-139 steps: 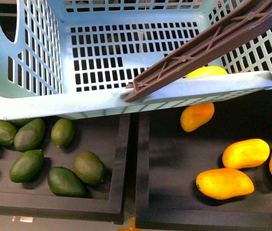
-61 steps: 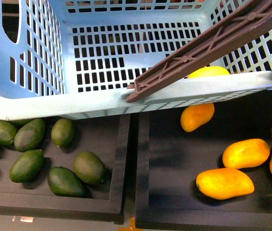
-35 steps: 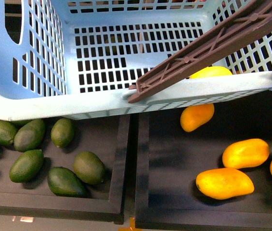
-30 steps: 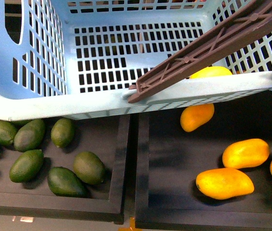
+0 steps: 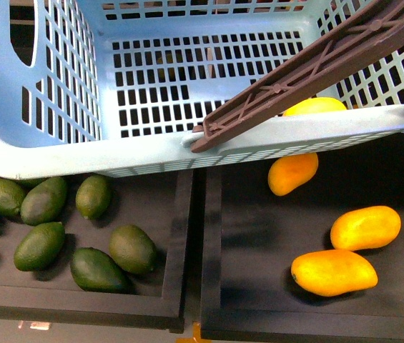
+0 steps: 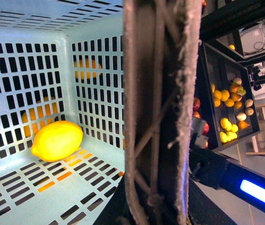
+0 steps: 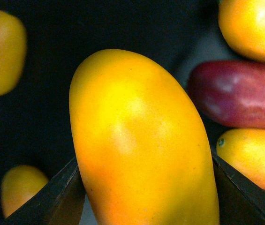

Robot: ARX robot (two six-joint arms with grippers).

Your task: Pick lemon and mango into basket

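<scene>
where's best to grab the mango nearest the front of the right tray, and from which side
Pinch the mango across its narrow width, mid-length, coming straight down. It lies flat, long axis left to right, with bare tray floor in front; a second mango crowds behind its right end, so stay off that end.

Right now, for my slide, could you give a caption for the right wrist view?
Right gripper holding a mango, seen close, with other yellow fruit and one reddish fruit behind.
</scene>
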